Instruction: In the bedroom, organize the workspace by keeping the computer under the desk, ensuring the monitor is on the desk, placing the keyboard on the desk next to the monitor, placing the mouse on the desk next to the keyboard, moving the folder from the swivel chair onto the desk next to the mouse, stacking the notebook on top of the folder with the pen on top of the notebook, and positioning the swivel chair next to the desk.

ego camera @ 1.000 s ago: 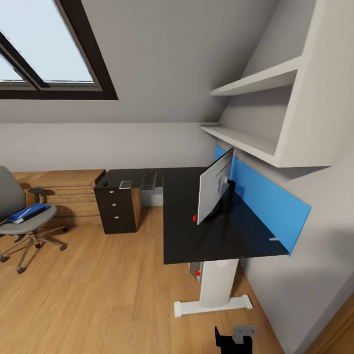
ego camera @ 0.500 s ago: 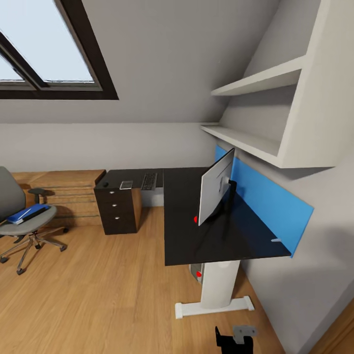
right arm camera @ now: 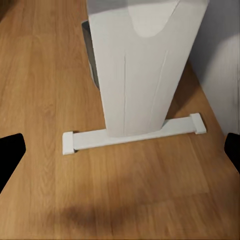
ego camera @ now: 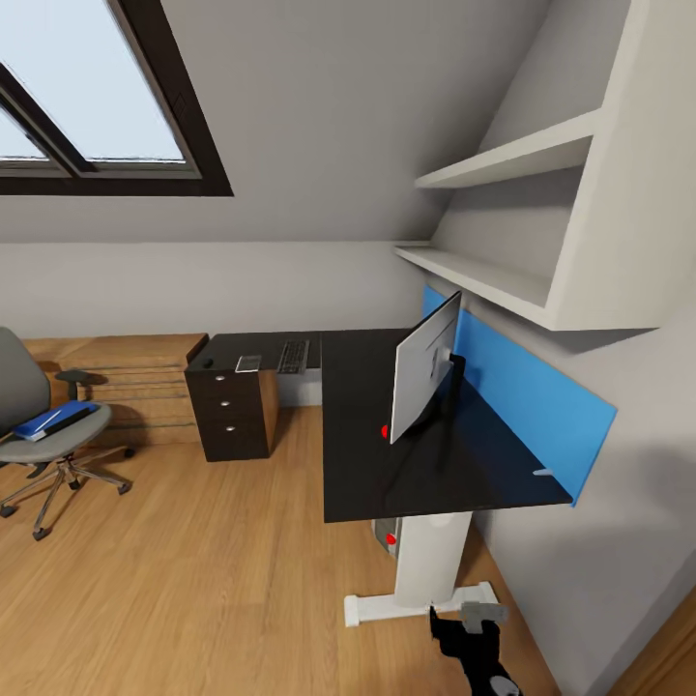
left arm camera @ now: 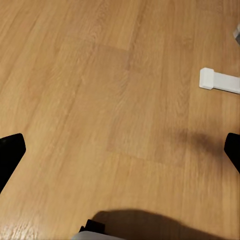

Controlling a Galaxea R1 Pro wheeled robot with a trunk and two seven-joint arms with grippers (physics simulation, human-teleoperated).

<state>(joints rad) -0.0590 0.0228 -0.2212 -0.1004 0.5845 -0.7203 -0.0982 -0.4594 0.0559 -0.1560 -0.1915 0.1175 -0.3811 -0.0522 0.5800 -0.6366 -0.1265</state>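
Right fingers (right arm camera: 10,155) spread wide, holding nothing, facing glossy black desk's white pedestal (right arm camera: 142,65); left fingers (left arm camera: 10,150) wide too (over wood floor (left arm camera: 100,100)). Bright blue flat folder (ego camera: 53,420) on grey swivel chair (ego camera: 48,435), well apart from desk (ego camera: 387,454).

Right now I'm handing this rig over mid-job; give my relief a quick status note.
Grippers: left gripper and right gripper both open, holding nothing, above the wood floor.
Placed: monitor stands on the desk; computer sits under it beside the white leg.
Far end of the desk: keyboard, notebook and mouse, well away from the monitor.
Folder lies on the swivel chair, which stands apart from the desk.
Left: keyboard and mouse beside the monitor, folder to desk, notebook and pen stacked, chair moved in. I can't make out the pen.
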